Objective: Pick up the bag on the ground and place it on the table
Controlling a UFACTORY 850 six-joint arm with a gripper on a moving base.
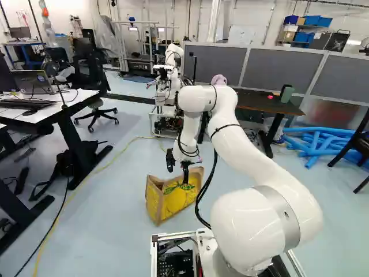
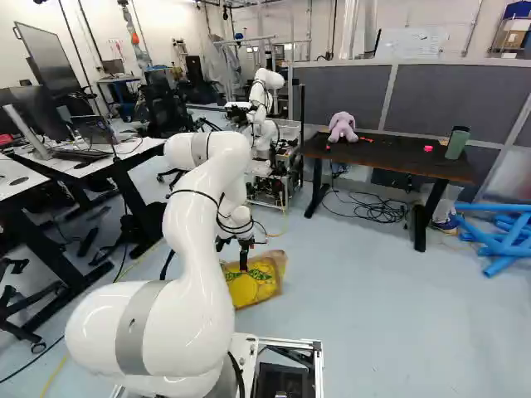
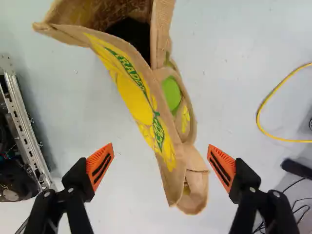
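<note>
The gripper [image 3: 161, 156] (fingers parted) straddled the yellow-printed shopping bag [image 3: 139, 105], apparently for grasping, with closure required next

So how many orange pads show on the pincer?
2: one pad toward the metal frame, the other across the bag, toward the yellow cable. Neither is hidden.
</note>
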